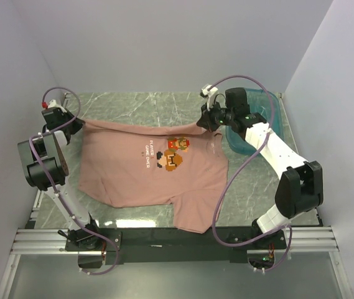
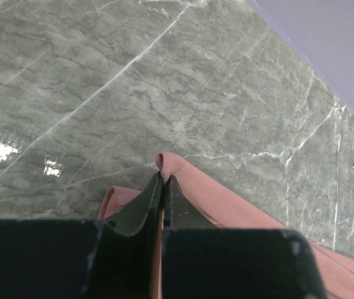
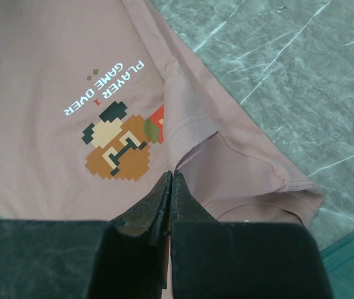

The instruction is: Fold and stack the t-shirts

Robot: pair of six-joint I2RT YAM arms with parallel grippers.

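Both hands are clamped on the shirt [image 1: 145, 171] rn. Left gripper [image 2: 163, 180] has its jaws pinched together on a corner of the pink fabric, w/ a little rolled bit of hem poking out just past the tips and bare marble table [image 2: 164, 81] beyond that. Right gripper [image 3: 169, 177] is shut tight on a raised fold of the shirt, w/ the print [image 3: 111, 134] (pixel character + "PLAYER 1 GAME OVER") just ahead and left of its tips, face up. From the top cam, the far edge of the shirt runs pretty straight btwn the two grippers and the rest lies flat on the table back toward the arm bases. The teal tub [image 1: 270, 109] sits right behind the right gripper, on its outer side.
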